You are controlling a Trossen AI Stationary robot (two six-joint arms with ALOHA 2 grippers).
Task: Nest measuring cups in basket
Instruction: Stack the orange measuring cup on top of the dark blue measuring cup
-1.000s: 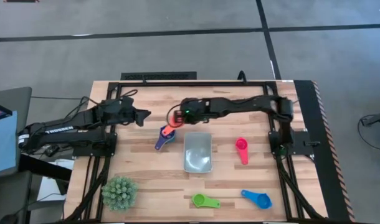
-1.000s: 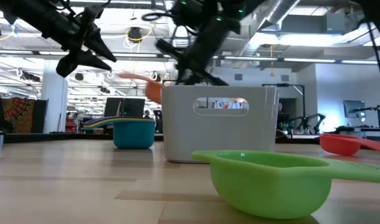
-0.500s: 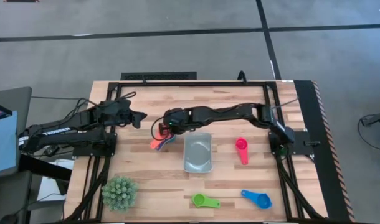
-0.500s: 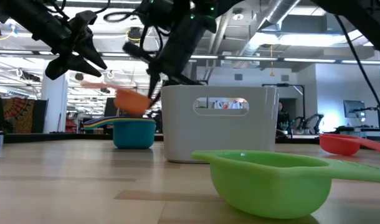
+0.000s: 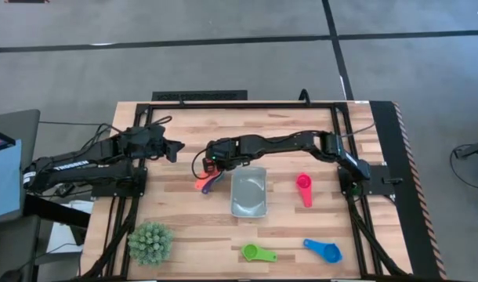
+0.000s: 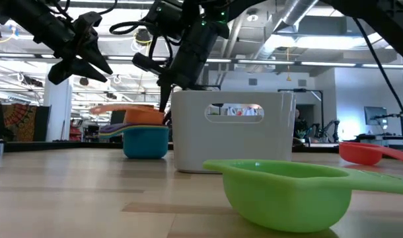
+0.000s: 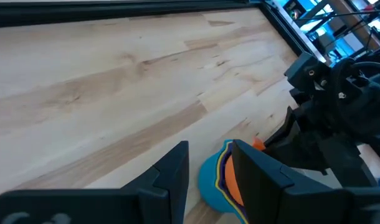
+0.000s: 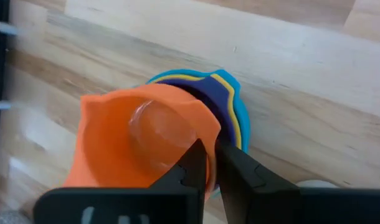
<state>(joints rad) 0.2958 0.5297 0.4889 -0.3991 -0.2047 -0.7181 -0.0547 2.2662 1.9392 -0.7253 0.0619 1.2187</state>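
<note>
A stack of cups (image 5: 213, 178), with teal (image 6: 146, 142) at the bottom and purple and yellow above it, stands on the table left of the pale grey basket (image 5: 248, 193). My right gripper (image 5: 210, 172) is opening on the orange cup (image 8: 143, 140), which sits in the top of the stack with its handle (image 6: 109, 109) sticking out level. My left gripper (image 5: 179, 149) hangs open and empty above the table, left of and beyond the stack. The pink cup (image 5: 303, 188), green cup (image 5: 257, 252) and blue cup (image 5: 324, 250) lie on the table. My right gripper is letting go of the orange cup's bowl wall at its rim (image 8: 210, 142), one finger (image 8: 196, 163) inside the bowl and the other outside. The fingers slant down from the table's far right side. The cup sits level and upright in the stack (image 6: 143, 119).
A spiky green plant ball (image 5: 150, 241) sits at the near left. A black frame (image 5: 247, 104) runs round the table's edges. The green cup (image 6: 287, 192) is nearest the low camera, with the basket (image 6: 231, 132) behind it.
My right gripper has carried the orange cup toward the table's left and near edges and down. The cup hung tilted above the stack half a second ago and now sits level in it. The gripper has begun to open on it.
</note>
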